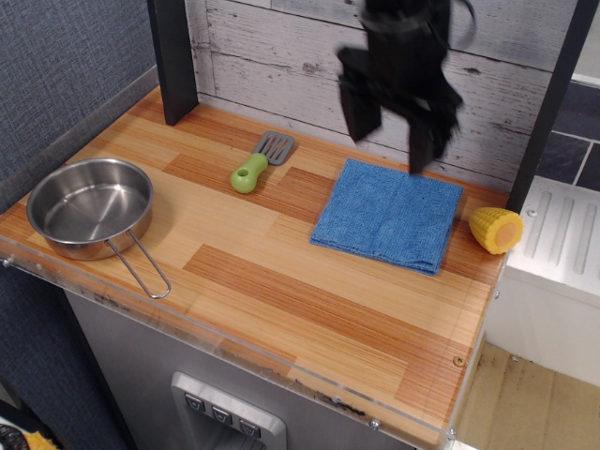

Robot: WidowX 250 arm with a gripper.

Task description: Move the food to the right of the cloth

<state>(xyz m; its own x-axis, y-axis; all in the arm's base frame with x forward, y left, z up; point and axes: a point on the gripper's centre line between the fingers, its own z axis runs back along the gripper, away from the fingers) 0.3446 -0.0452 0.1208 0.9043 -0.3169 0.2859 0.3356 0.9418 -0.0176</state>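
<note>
The yellow corn cob piece (pixel 496 230) lies on its side on the wooden counter, just right of the blue cloth (pixel 389 215), close to the counter's right edge, with its flat orange end facing right. My black gripper (pixel 390 136) hangs open and empty above the cloth's far edge, blurred by motion, well left of and above the corn. Its two fingers (pixel 357 111) are spread apart.
A steel pan (pixel 91 207) with a wire handle sits at the front left. A green-handled grey spatula (pixel 260 162) lies left of the cloth. A dark post (pixel 173 58) stands at the back left, a white wooden wall behind. A white appliance (pixel 559 248) borders the right edge.
</note>
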